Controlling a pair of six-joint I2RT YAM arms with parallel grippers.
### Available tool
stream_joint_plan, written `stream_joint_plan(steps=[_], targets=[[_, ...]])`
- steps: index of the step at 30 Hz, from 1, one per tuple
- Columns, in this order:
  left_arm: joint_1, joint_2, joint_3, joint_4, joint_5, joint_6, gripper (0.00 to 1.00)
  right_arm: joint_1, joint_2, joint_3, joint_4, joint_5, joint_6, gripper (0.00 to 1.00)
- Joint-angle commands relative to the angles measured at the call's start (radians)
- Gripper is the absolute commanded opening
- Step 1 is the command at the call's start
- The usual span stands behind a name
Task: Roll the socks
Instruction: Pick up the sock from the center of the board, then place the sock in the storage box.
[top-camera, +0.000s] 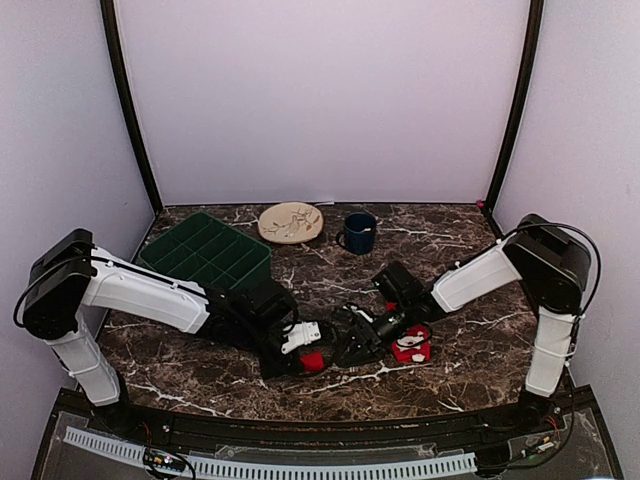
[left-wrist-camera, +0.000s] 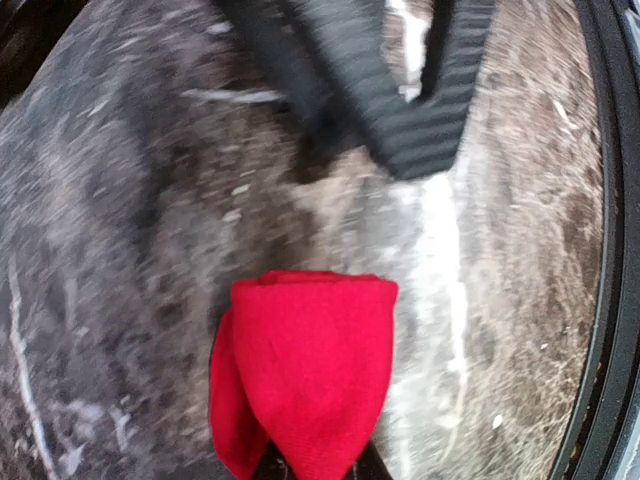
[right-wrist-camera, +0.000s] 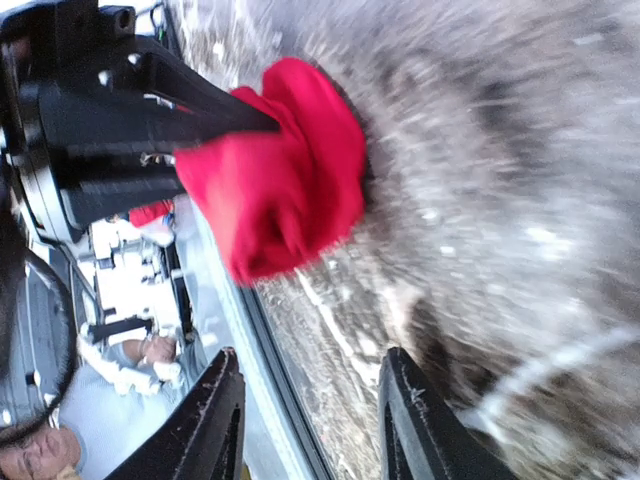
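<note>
Left jaws clamped on the first sock (left-wrist-camera: 305, 370), a red bundle down at the tabletop (top-camera: 200, 382) (front centre). Right jaws stand apart just beside it, holding nothing. The second sock (top-camera: 410, 348) lies beside the right arm (top-camera: 470, 278).

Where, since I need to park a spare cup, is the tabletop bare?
Bare marble: back right, between the mug and the right arm, and the strip along the near edge. Crowded: back left with the green tray and plate, and the centre around the socks.
</note>
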Motion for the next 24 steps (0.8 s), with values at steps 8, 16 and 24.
stream_joint_plan(steps=[8, 16, 24], targets=[[0.140, -0.160, 0.083, -0.120, -0.071, -0.160, 0.00, -0.035, -0.116, -0.014, 0.068, 0.167, 0.023, 0.43], [0.228, -0.235, 0.228, -0.261, -0.281, -0.154, 0.00, -0.037, -0.156, -0.020, 0.119, 0.229, 0.027, 0.43], [0.379, -0.277, 0.304, -0.313, -0.554, -0.088, 0.00, -0.034, -0.178, -0.002, 0.161, 0.272, 0.022, 0.43]])
